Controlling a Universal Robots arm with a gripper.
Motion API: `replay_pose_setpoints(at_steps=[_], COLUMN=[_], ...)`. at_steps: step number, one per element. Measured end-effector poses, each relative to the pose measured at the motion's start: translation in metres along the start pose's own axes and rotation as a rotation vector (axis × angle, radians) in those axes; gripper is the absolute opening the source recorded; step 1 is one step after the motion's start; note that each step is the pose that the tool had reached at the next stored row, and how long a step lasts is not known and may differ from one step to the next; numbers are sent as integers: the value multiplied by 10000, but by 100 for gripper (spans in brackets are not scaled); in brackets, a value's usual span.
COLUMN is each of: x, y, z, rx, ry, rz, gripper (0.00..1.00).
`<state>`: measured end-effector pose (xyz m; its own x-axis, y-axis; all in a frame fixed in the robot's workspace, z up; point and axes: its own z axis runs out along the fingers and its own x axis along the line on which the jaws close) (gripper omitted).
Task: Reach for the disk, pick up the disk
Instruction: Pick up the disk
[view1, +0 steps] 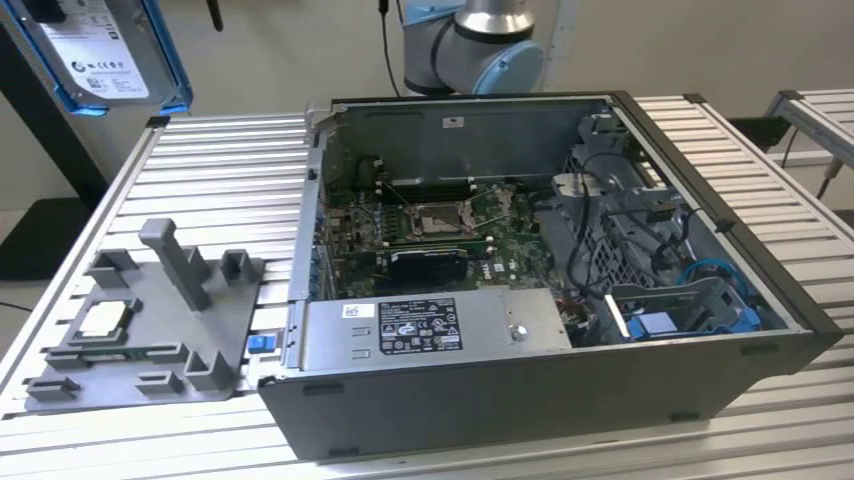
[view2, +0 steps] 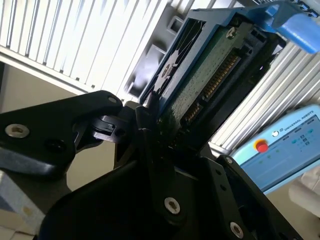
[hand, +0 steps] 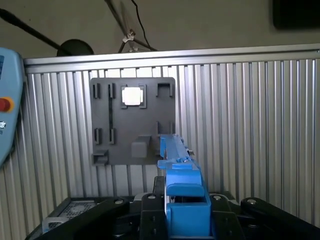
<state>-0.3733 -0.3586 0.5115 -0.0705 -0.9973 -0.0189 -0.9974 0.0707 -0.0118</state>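
Above the ribbed table (hand: 240, 125), the disk (hand: 176, 150) stands edge-on, clamped between the claw's (hand: 183, 212) two fingers.

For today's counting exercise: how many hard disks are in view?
1. The disk is held in the tool, up in the air at the exterior view's upper left. Others may sit hidden inside the computer case.

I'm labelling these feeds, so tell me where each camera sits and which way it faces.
Exterior view: off the arm, looking down into the open computer case; the arm's joint shows behind.
First wrist view: at the wrist, looking down past the tool at the grey fixture.
Second wrist view: at the wrist, looking along the tool at the circuit side of the disk.
All three share the disk, clamped in the tool.
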Motion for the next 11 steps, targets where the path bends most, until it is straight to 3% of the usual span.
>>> replay_pose_setpoints(at_steps=[11], x=[-16], y=[-228], z=[3], rx=[-1], ry=[0], rz=[0], gripper=[0])
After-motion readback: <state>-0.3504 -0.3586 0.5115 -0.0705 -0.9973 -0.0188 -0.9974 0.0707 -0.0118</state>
